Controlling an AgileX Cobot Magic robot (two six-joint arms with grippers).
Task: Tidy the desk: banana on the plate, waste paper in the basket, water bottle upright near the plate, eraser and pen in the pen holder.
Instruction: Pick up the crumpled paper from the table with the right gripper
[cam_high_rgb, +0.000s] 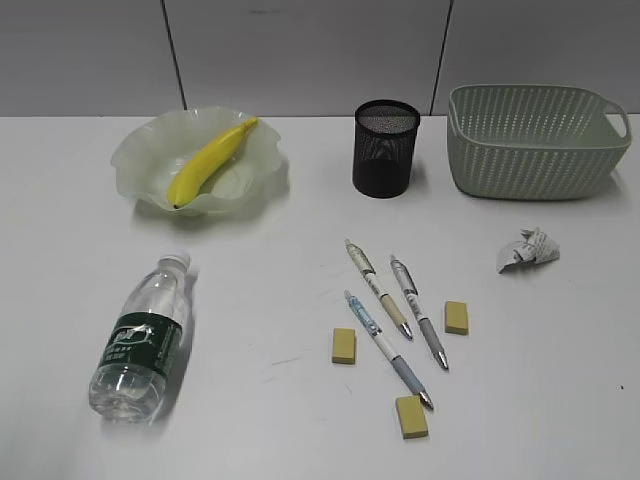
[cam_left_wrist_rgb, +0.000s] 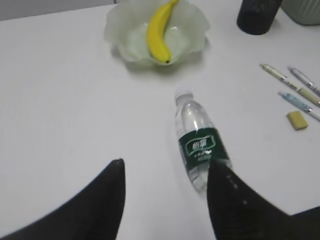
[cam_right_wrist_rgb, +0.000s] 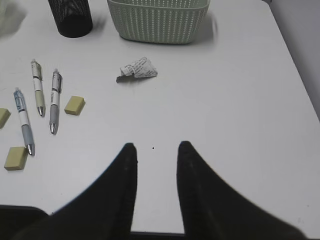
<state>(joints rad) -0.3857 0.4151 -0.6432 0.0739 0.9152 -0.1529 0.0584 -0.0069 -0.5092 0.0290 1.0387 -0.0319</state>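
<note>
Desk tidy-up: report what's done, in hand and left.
Done: the banana lies on the plate. In hand: nothing; the left tool and right tool are open and empty. Left: water bottle lying down, waste paper beside the basket, three pens and three erasers outside the pen holder.

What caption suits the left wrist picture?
Open jaws hover above a lying water bottle, banana already on the plate.
</note>
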